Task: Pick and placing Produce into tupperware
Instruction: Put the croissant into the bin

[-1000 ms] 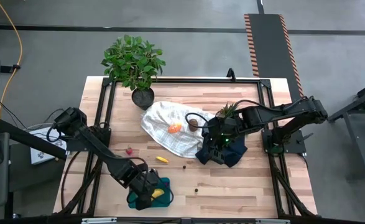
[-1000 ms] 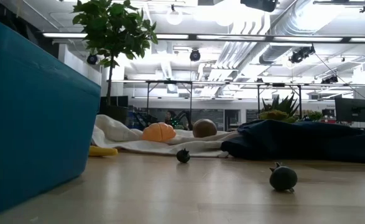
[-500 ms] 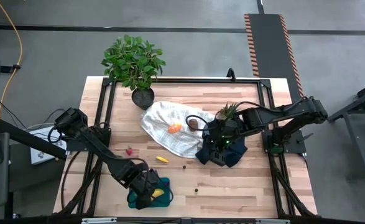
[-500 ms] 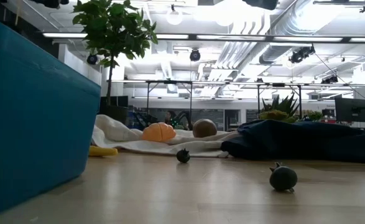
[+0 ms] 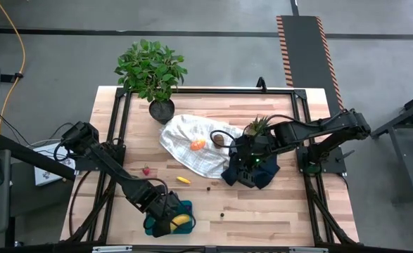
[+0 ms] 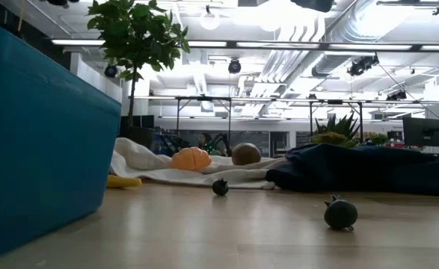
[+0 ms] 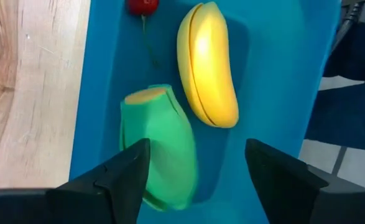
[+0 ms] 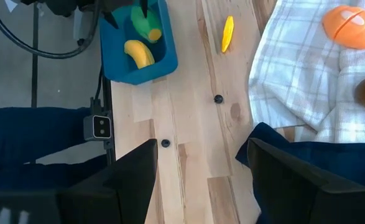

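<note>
Left gripper (image 7: 194,168) sits over the tupperware (image 5: 185,208) at the counter's near-left edge, jaws apart and holding nothing. The green pear piece (image 7: 160,143) lies right under them on the container floor, and I cannot tell if a jaw touches it. Banana (image 7: 208,65) lies beside the pear, also inside, with a small red bit (image 7: 142,6) at the far end.

Right gripper (image 8: 198,180) hangs over the dark navy cloth (image 5: 262,174), jaws apart, empty.

Still out on the counter (image 5: 262,204): orange piece (image 5: 198,144) and brown kiwi ball (image 5: 219,140) on the white checked cloth (image 5: 185,137), yellow piece (image 5: 183,180), red bit (image 5: 146,170) and two dark bits (image 5: 222,215) on bare wood.

Handling guess: all look like light, hard, smooth plastic, so they are likely to slip or roll. Orange piece: grip across its width, low, and watch for the cloth bunching. Kiwi ball: pinch at its widest line, since it would roll off-centre. Yellow piece: take it across the short axis at mid-length. Dark bits are tiny and round, so they need a centred, near-closed pinch.
</note>
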Controlling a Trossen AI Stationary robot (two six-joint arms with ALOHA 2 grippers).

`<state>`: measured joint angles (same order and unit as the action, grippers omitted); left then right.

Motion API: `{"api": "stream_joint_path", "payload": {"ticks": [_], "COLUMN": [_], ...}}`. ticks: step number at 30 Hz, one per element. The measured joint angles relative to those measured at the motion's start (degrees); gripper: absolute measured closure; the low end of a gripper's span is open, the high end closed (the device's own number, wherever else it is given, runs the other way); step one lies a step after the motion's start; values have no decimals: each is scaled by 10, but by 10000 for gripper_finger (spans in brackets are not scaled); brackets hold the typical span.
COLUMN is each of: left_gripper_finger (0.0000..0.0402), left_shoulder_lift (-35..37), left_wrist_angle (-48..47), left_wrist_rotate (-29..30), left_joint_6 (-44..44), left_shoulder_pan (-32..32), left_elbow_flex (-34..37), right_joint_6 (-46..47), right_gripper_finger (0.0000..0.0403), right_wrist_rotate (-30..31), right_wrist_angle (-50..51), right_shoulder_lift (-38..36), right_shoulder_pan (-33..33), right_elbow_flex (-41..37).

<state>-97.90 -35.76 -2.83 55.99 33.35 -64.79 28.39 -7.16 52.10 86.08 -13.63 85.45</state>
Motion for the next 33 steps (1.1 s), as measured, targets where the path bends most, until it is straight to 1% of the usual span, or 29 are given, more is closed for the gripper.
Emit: {"api": "stream_joint_path", "payload": {"ticks": [7, 11, 18, 21, 25, 29, 33], "left_gripper_finger": [209, 240, 297, 325, 356, 377, 391], "left_shoulder_lift": [36, 65, 114, 133, 142, 142, 142], "left_wrist_angle": [1, 1, 1, 1, 1, 1, 1], "left_wrist_rotate": [-2, -6, -67, -75, -86, -99, -101], "left_joint_6": [-1, -1, -2, -2, -2, -6, -19], "left_shoulder_pan": [-18, -35, -69, -78, -91, -112, -142], "left_elbow_flex": [0, 0, 0, 0, 0, 0, 0], "right_joint_6": [-4, 5, 13, 11, -2, -3, -4], "right_gripper_finger": [162, 162, 162, 162, 162, 162, 162], "right_wrist_rotate": [14, 48, 57, 57, 57, 58, 89], "right_wrist_angle": [-29, -67, -80, -81, -87, -91, -91], "right_shoulder_lift": [0, 0, 0, 0, 0, 0, 0], "right_shoulder_pan": [0, 3, 19, 24, 31, 35, 35], "right_elbow_flex": [0, 0, 0, 0, 0, 0, 0]}}
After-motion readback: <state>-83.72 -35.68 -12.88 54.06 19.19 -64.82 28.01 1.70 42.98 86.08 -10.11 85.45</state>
